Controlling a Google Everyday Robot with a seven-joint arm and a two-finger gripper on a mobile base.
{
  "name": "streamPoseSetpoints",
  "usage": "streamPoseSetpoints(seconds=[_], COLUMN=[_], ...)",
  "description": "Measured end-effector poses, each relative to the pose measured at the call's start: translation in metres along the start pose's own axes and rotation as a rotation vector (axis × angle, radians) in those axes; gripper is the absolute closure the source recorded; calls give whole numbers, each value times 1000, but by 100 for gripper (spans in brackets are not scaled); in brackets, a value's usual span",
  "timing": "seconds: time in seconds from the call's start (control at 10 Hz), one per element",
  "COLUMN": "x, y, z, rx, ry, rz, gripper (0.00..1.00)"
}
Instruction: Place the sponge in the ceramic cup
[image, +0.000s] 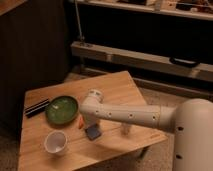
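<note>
Wooden surface (125, 90) holds the ceramic cup (55, 142) upright, mouth free to receive the sponge (94, 134) lying nearby, where the gripper (92, 128) hangs low, apparently for a grasp, though I cannot tell whether its jaws clamp it.
</note>
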Motion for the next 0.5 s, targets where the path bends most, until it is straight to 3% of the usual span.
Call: streamPoseSetpoints(seconds=[0.3, 0.5], x=[11, 19], y=[9, 13], z=[-20, -49], rx=[29, 102], ry=[49, 104], rz=[60, 121], gripper=[46, 46])
